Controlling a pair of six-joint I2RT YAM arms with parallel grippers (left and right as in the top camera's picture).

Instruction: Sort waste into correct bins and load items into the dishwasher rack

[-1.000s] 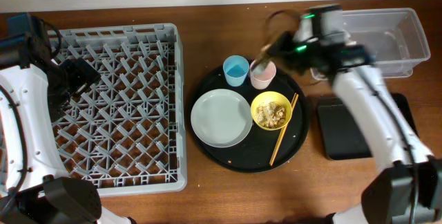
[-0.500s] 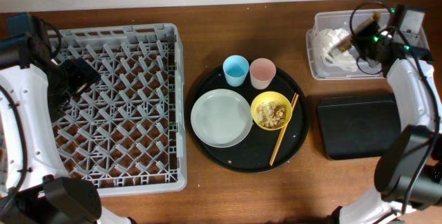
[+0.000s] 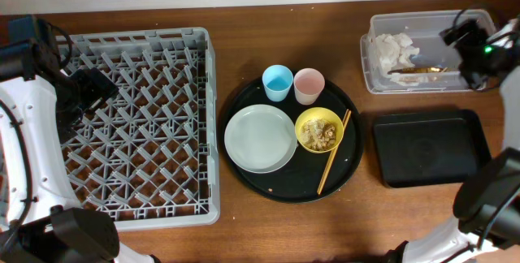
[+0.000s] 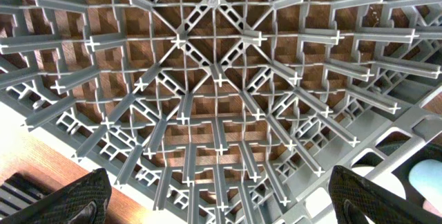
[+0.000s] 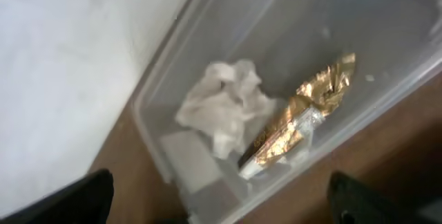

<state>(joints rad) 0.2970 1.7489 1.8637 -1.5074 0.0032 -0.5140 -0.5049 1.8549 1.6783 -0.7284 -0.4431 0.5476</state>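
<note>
The clear tub (image 3: 479,21) at the back right holds a crumpled white napkin (image 3: 392,49) and the gold-brown wrapper (image 3: 418,71). My right gripper (image 3: 459,40) hovers over the tub's right end, open and empty. In the right wrist view the napkin (image 5: 224,103) and wrapper (image 5: 300,117) lie loose in the tub (image 5: 387,65) ahead of my right gripper (image 5: 224,200). My left gripper (image 3: 81,92) hangs open over the left part of the grey dishwasher rack (image 3: 138,125). Its wrist view shows only rack pegs (image 4: 221,79) between the wide-apart jaws of the left gripper (image 4: 221,196).
A round black tray (image 3: 355,161) in the middle carries a grey-green plate (image 3: 260,139), a yellow bowl (image 3: 309,118) with food scraps (image 3: 318,135), a blue cup (image 3: 277,82), a pink cup (image 3: 309,85) and chopsticks (image 3: 334,151). A shallow black tray (image 3: 426,148) lies in front of the tub.
My right arm swung from beside the pink cup over to the clear tub and its jaws opened; the gold wrapper now lies in the tub. The left arm stayed still.
</note>
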